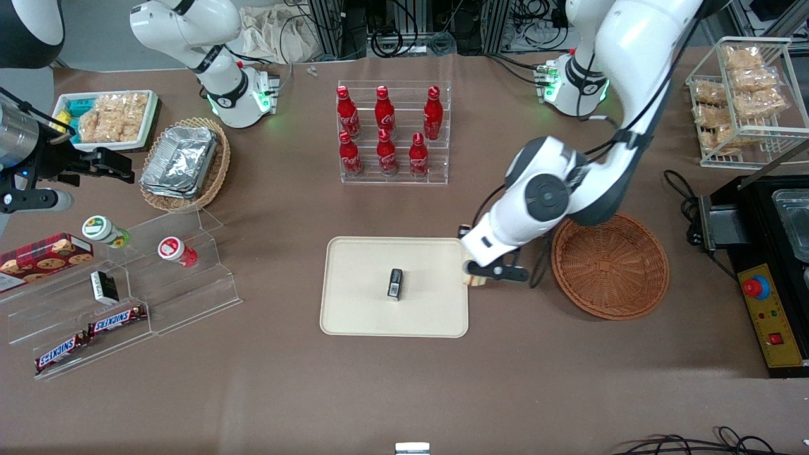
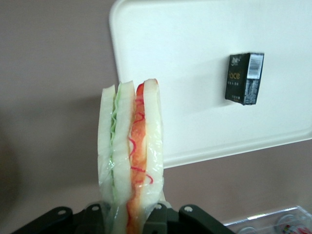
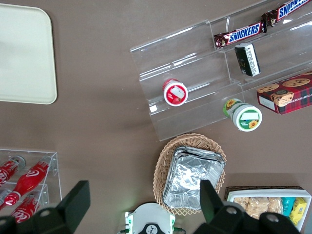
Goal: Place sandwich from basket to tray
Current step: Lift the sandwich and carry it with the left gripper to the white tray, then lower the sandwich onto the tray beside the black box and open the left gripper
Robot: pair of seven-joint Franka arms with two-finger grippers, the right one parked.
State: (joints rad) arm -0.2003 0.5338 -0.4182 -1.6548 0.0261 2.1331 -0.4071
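Observation:
My left gripper point(image 1: 475, 275) is shut on the sandwich point(image 2: 130, 156), a wrapped wedge of white bread with red-orange and green filling. In the front view the sandwich point(image 1: 473, 279) hangs just above the edge of the cream-beige tray point(image 1: 360, 309) that faces the basket. The reddish-brown wicker basket point(image 1: 610, 265) lies beside the tray, toward the working arm's end, with nothing in it. A small black box point(image 1: 395, 283) stands near the middle of the tray; it also shows in the left wrist view point(image 2: 244, 78) on the tray point(image 2: 185, 53).
A clear rack of red cola bottles point(image 1: 392, 134) stands farther from the front camera than the tray. A clear stepped shelf point(image 1: 126, 291) with snacks, a tan basket of foil containers point(image 1: 183, 161) and a white tray of snacks point(image 1: 107, 117) lie toward the parked arm's end. A black appliance point(image 1: 768, 265) sits past the basket.

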